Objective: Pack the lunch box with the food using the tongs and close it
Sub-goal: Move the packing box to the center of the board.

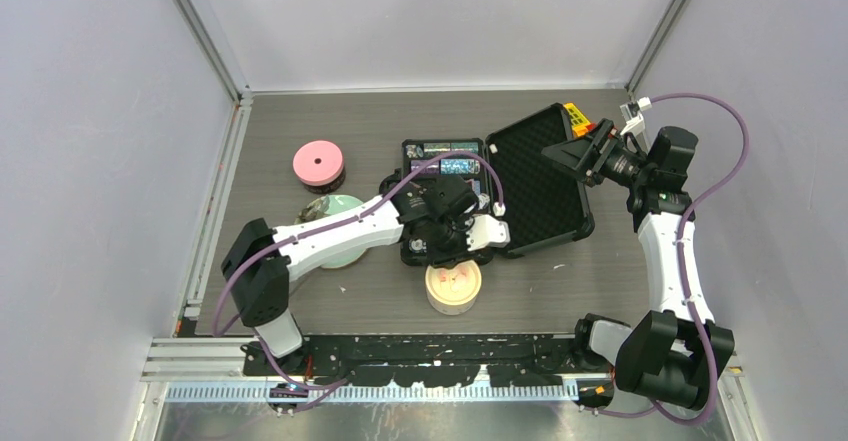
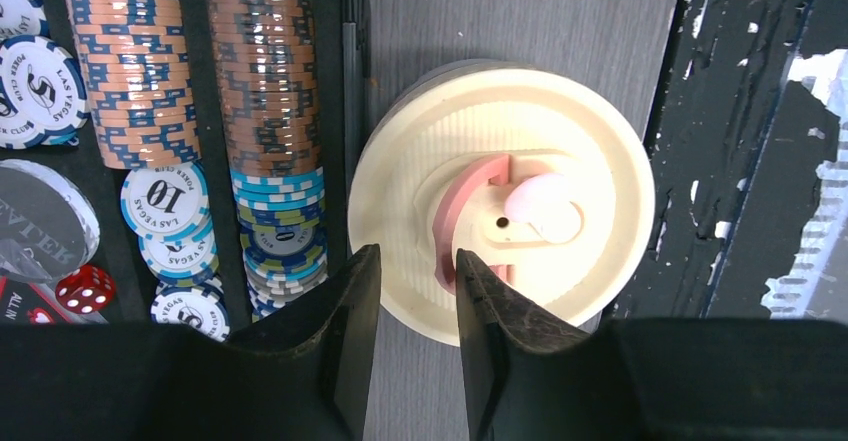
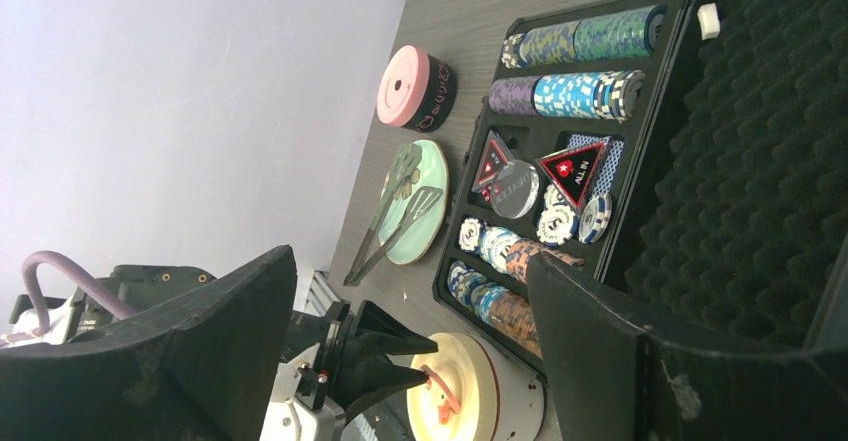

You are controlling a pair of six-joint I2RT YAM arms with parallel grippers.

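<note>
L gripper (image 2: 418,255) hangs over the far edge of the cream-lidded tub (image 2: 500,131), fingers (image 2: 365,296) partly apart w/ nothing between them but the lid's rim below. The pink handle (image 2: 458,211) on the lid sits just beside the R-hand finger; contact can't be told. This tub stands on the desk (image 1: 380,121) at centre-near, touching or just beside the open poker chip case (image 2: 197,81).

R gripper (image 1: 580,146) is up at far right over the case's foam lid (image 1: 535,176) – fingers spread wide, holding nothing.

Pink-lidded tub (image 1: 318,164) sits far-left. Just near of it is the mint plate (image 3: 432,186), w/ the tongs (image 3: 395,216) lying across it, handles off the near rim.
</note>
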